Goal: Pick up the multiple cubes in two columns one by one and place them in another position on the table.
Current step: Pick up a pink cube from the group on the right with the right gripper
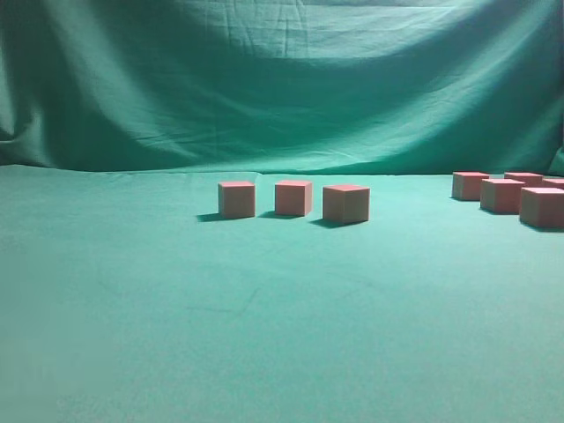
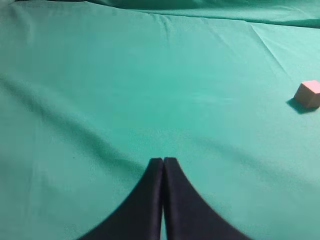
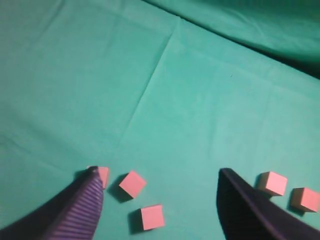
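Three cubes stand in a loose row at the table's middle: one [image 1: 237,199], one [image 1: 293,197] and one [image 1: 345,203]. Several more cubes [image 1: 502,195] are grouped at the far right. No gripper shows in the exterior view. My right gripper [image 3: 157,170] is open and empty, high above the table [image 3: 200,100]. Between its fingers I see three cubes: one [image 3: 132,183], one [image 3: 152,217], and one [image 3: 103,175] partly hidden by the left finger. Two cubes [image 3: 272,183] lie beyond the right finger. My left gripper [image 2: 163,160] is shut and empty above bare cloth; one cube [image 2: 308,93] lies far to its right.
A draped green cloth backdrop [image 1: 282,79] rises behind the table [image 1: 264,335]. The cloth has creases and a fold line [image 3: 150,85]. The right-hand cube group reaches the exterior view's right edge.
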